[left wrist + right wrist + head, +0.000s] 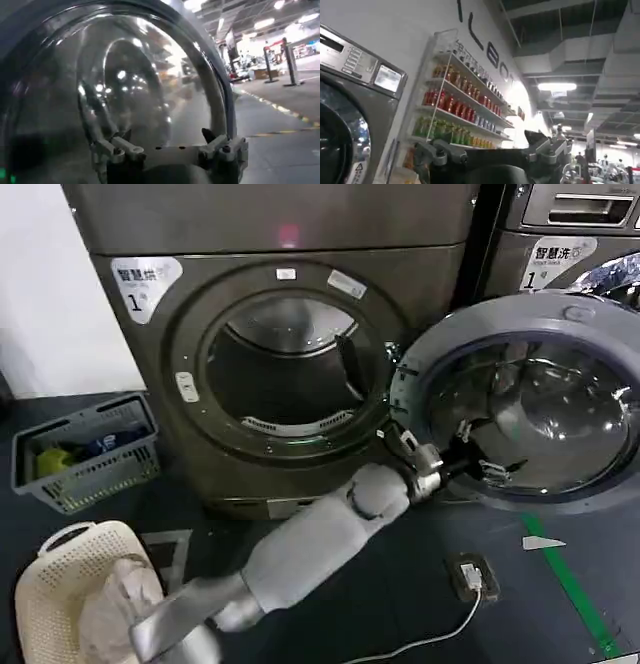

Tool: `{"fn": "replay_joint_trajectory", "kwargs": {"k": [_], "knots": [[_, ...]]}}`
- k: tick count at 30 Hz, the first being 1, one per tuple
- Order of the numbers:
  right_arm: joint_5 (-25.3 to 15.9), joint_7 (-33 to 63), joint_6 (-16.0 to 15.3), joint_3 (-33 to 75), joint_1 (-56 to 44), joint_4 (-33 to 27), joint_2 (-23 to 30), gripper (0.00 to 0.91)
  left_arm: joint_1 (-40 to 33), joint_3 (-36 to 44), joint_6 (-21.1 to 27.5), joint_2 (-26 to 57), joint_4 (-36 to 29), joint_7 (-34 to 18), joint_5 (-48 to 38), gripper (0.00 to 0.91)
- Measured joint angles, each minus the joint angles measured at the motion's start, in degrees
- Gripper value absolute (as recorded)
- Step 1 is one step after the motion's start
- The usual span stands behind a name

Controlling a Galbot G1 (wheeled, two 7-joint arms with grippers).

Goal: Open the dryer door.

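**Dryer door swung wide open, left hand at its inner face**

The dryer door stands swung fully open to the right of its bronze-grey machine, its grey inner face and domed glass turned toward the camera. It partly covers the front of the neighbouring machine behind it. The round drum opening is exposed and dark inside.

The left arm reaches from the lower left across the floor, and the left hand sits at the inner face of the door, low on the glass near the hinge side. In the left wrist view its fingers are spread apart, holding nothing, close to the glass dome.

The right hand is held away, fingers spread, pointing toward shelves of bottles.

A grey basket and a cream basket sit on the floor at left.
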Motion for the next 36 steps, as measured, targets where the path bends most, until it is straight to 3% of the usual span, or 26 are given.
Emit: {"fn": "replay_joint_trajectory", "kwargs": {"k": [11, 19, 25, 29, 36], "knots": [[0.66, 0.13, 0.08, 0.69, -0.71, 0.15, -0.14, 0.907, 0.63, 0.22, -0.77, 0.02, -0.11, -0.14, 0.68, 0.907], [1.6, 0.47, 0.03, 0.84, -0.85, 0.21, -0.19, 0.907, 1.46, 1.95, -2.74, 0.01, -3.62, 4.48, -2.98, 0.907], [1.6, 0.31, 0.11, 1.04, -1.05, 0.24, -0.4, 0.907, 2.36, 3.42, -8.6, 0.02, -6.84, 4.46, -5.39, 0.907], [1.53, 0.25, 0.12, 1.24, -1.09, 0.21, -0.58, 0.907, 3.3, 4.84, -15.06, 0.41, -10.84, 4.23, -7.13, 0.907], [1.34, 0.28, 0.11, 1.22, -0.7, 0.47, -0.76, 0.907, 5.87, 5.78, -23.25, 13.56, -19.41, 3.37, -8.83, 0.907]]}}
